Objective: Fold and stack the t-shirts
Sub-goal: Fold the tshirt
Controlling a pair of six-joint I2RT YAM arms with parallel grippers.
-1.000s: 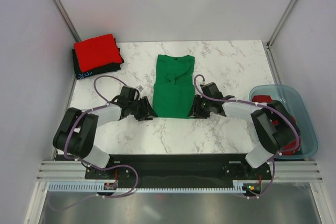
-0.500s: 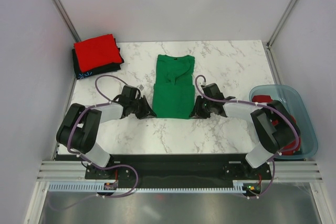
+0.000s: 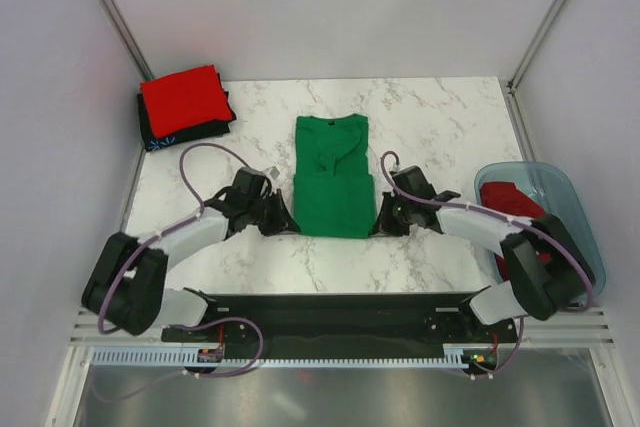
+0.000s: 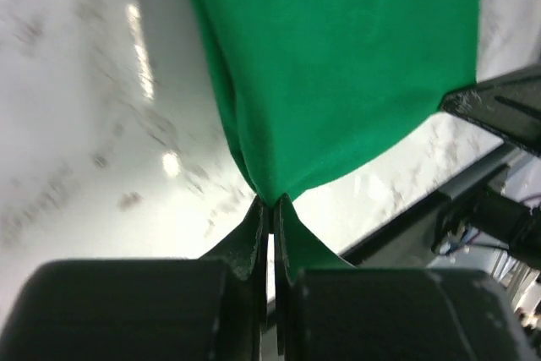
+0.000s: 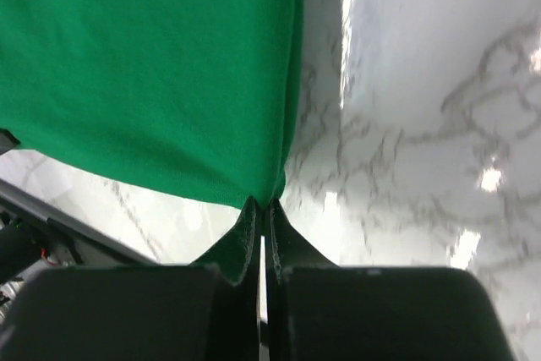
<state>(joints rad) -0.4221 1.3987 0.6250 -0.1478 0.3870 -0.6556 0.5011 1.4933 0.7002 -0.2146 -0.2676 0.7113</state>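
The green t-shirt [image 3: 333, 177] lies folded lengthwise in the middle of the marble table, collar at the far end. My left gripper [image 3: 289, 226] is shut on its near left corner [image 4: 269, 196]. My right gripper [image 3: 378, 228] is shut on its near right corner [image 5: 264, 199]. Both corners are pinched at the fingertips and the hem is stretched between them. A folded red t-shirt [image 3: 183, 97] lies on a folded black t-shirt [image 3: 170, 133] at the far left corner. Another red t-shirt [image 3: 508, 197] lies in the tub.
A translucent blue plastic tub [image 3: 585, 237] stands at the table's right edge. White walls enclose the table on three sides. The black arm rail [image 3: 330, 312] runs along the near edge.
Both grippers have pulled toward the near edge with the green shirt's hem, sliding the shirt nearer and widening its near edge. The left arm has drawn back.
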